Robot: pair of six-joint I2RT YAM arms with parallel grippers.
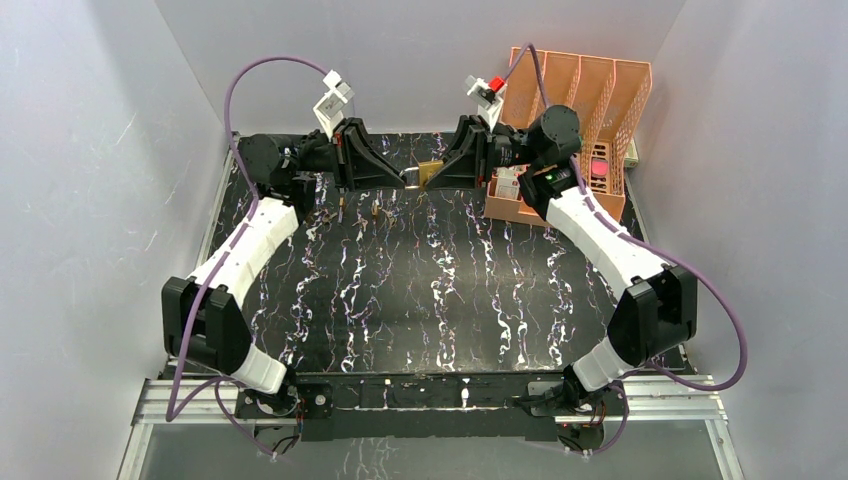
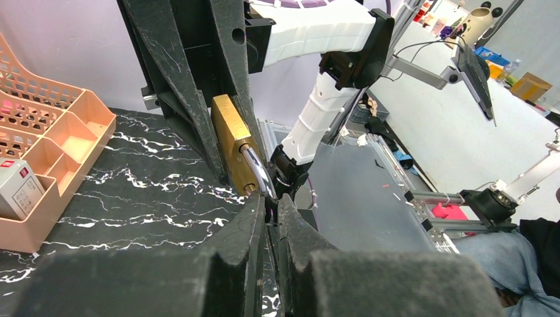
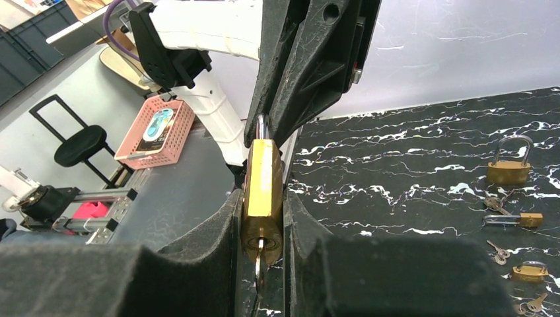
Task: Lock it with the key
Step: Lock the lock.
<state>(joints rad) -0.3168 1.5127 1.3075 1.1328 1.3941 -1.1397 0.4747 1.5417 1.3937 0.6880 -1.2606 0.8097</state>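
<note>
A brass padlock (image 1: 428, 173) hangs in the air at the back centre of the table, held between both grippers. My right gripper (image 3: 263, 197) is shut on its brass body (image 3: 263, 178). A key (image 3: 258, 263) sticks out of the keyhole in the padlock's underside, between the right fingers. My left gripper (image 2: 271, 202) is shut on the silver shackle (image 2: 257, 172), just off the brass body (image 2: 231, 139). In the top view the left gripper (image 1: 405, 178) and the right gripper (image 1: 442, 172) meet tip to tip.
An orange divider rack (image 1: 580, 110) stands at the back right, with a small white box (image 2: 18, 188) in it. Other small padlocks (image 3: 509, 165) (image 3: 530, 269) and loose keys (image 3: 496, 251) lie on the black marbled table (image 1: 430, 290) below the left gripper.
</note>
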